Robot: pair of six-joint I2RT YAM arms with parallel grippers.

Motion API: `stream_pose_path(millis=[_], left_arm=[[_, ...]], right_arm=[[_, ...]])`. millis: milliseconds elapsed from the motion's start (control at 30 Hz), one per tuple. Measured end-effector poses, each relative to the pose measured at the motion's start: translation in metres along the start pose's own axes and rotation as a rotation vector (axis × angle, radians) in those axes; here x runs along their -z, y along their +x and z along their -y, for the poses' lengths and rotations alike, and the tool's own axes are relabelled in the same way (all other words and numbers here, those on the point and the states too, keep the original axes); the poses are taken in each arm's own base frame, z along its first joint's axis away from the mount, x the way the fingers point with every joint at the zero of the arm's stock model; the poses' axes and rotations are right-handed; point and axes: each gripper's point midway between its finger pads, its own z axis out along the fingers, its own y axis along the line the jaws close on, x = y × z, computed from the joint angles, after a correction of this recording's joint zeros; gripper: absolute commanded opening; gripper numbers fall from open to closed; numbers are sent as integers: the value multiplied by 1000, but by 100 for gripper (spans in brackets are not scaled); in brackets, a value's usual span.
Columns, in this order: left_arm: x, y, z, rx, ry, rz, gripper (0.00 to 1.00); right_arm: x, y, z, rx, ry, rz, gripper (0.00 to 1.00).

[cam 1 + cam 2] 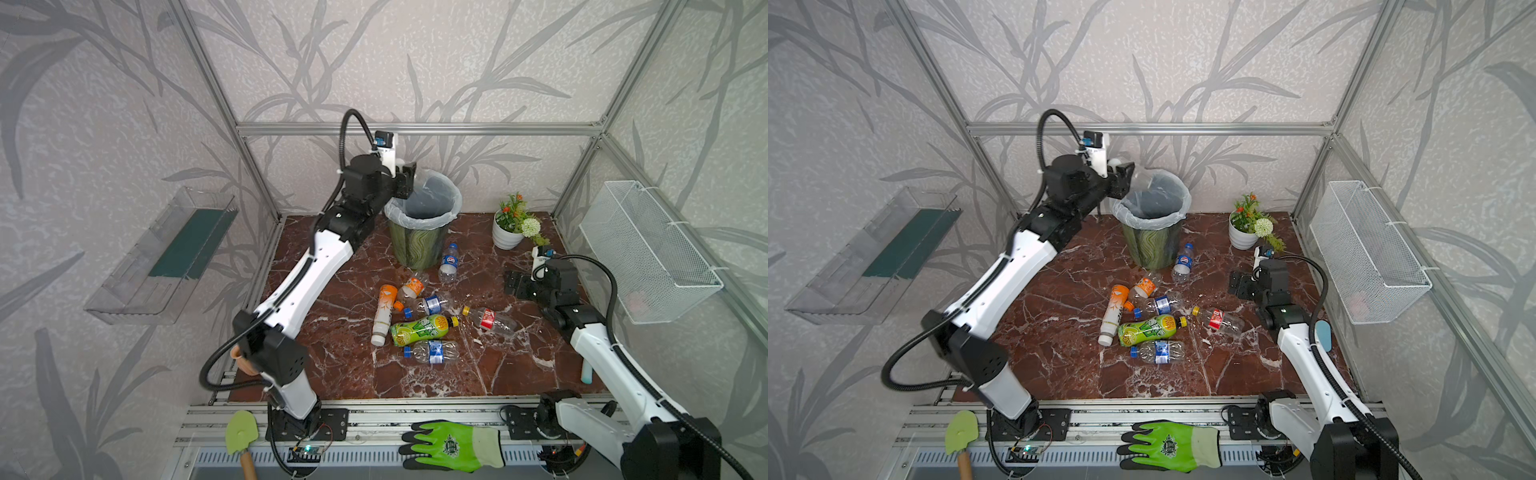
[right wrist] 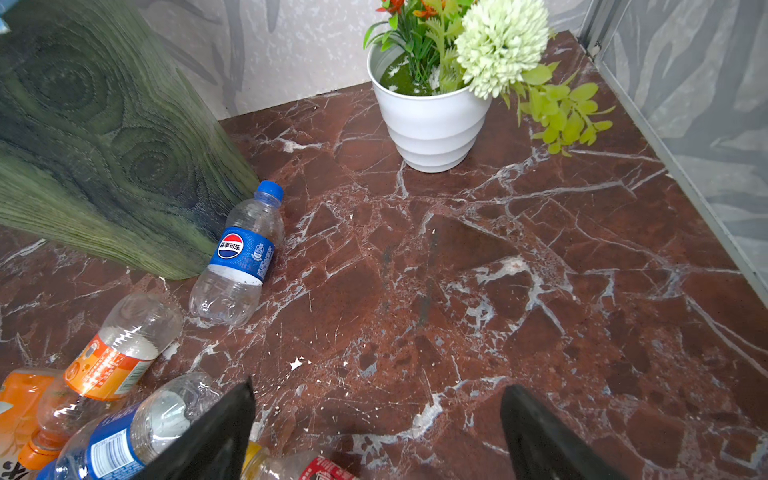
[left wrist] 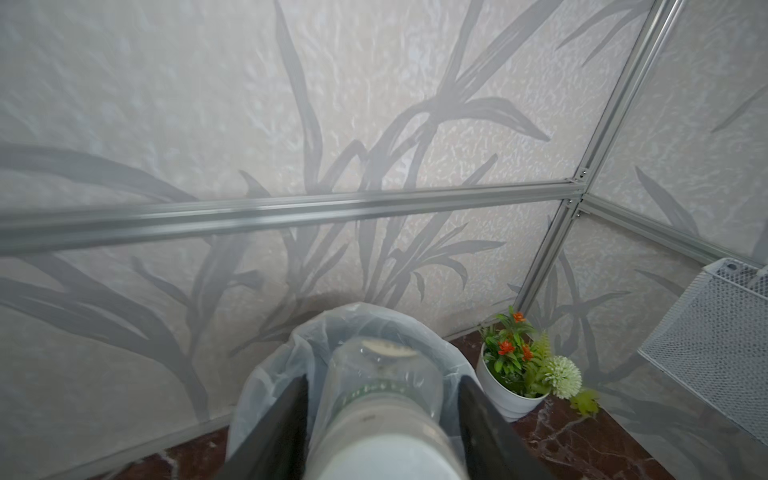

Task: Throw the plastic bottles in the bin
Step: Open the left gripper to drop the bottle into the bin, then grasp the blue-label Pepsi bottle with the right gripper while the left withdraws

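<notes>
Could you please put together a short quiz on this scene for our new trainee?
1. True or false: the right gripper is open and empty.
2. How many bottles lie on the table?
3. What stands below the left gripper? A flower pot; B bin; C wire basket.
Key: 1 true; 2 seven; 3 B.
</notes>
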Motion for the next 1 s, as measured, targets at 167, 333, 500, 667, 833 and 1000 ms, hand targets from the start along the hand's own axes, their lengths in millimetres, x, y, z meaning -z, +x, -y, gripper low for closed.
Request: stream_pose_path(millis=[167,333,500,667,833,1000], left_arm=[[-26,67,-11,-13,-59,-230,99],[28,29,-10,-38,-78,-130,99],[107,-25,-10,-45,-98,87,99],[144,-4,-39,-30,-234,137,99],[146,71,-80,-17,-401,-3,99],[164,130,-126,69,-535,-104,99]], right_arm=[[13,-4,4,24,23,24,95],[16,-5,4,32,25,29,94],[5,6,5,13,22,-19,92],[-13,17,-2,-37,-8,-99,92],[-29,12,-18,-76,-50,-134,92],[-48,18,-42,-93,-99,-177,92]])
